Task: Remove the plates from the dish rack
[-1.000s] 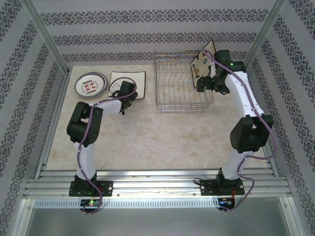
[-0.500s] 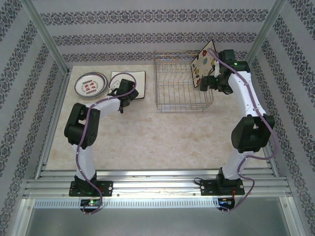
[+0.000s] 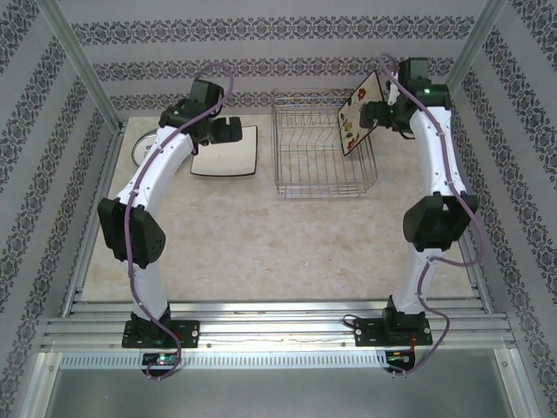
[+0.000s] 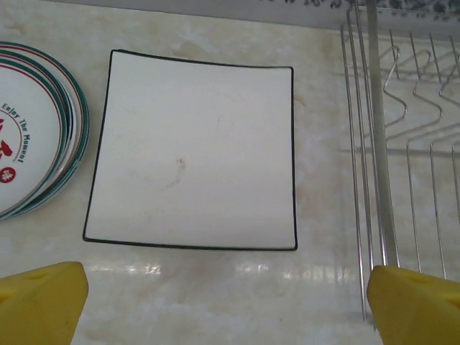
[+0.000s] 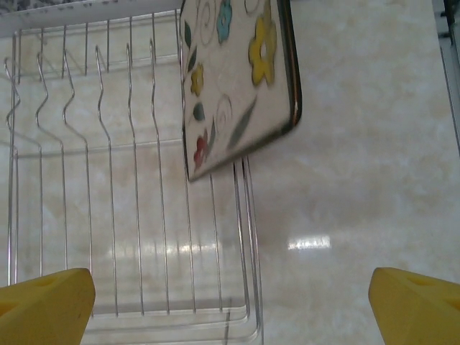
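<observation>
Left claw (image 4: 230,305): fingers spread wide, nothing between them. It hangs over the white square plate (image 4: 190,151), which lies flat on the desk (image 3: 278,244) just left of the dish rack (image 3: 313,165). The round plates (image 4: 29,154) sit stacked to that plate's left.

Right claw (image 5: 230,305): also wide and empty, poised above the rack's right side.

One flowered plate (image 5: 237,79) is in the rack, at the far right corner. It leans tilted, with its lower corner left of the right-hand rim wires. I cannot tell whether a divider holds it.

Risks, as I judge them:
- The lean looks shaky, so a finger brushing the plate on approach could tip it over the rim onto the desk.
- A glazed rim gripped at an angle may slide out.
- If the plate snags a wire on the lift, the light rack may drag along.
- If the left arm drops carelessly, it strikes the unloaded plates.
</observation>
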Available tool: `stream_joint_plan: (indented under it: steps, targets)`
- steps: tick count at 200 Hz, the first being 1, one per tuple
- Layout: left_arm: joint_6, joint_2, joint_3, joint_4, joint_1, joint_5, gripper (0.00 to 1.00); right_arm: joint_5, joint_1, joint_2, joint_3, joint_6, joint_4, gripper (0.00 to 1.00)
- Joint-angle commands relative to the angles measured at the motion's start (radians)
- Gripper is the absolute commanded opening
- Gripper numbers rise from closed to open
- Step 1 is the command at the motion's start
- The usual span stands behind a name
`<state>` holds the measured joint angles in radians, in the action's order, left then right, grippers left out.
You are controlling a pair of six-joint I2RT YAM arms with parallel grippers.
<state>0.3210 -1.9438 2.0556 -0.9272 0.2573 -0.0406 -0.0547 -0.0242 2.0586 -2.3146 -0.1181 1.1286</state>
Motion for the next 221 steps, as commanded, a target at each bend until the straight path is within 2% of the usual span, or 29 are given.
stream_joint_plan:
  steps: [1,21,44,88,158,221]
  targets:
    - [-0.125,-0.106,0.123,-0.271,-0.031,0.082,1.00,-0.007,-0.014,0.111,-0.172,-0.028,0.063,0.98]
    - [-0.144,-0.186,0.254,-0.343,-0.046,0.102,1.00,-0.012,-0.018,0.191,-0.300,-0.035,0.070,0.98]
    - [-0.155,-0.262,0.368,-0.396,-0.053,0.107,1.00,-0.009,-0.017,0.252,-0.366,-0.038,0.043,0.98]
    - [-0.157,-0.309,0.404,-0.392,-0.075,0.127,1.00,-0.022,-0.017,0.355,-0.443,-0.043,0.002,0.97]
    - [-0.151,-0.344,0.396,-0.358,-0.101,0.138,1.00,-0.019,0.004,0.414,-0.486,-0.074,-0.070,0.70]
    - [-0.148,-0.352,0.394,-0.352,-0.119,0.144,1.00,0.025,0.025,0.399,-0.480,-0.091,-0.059,0.32]
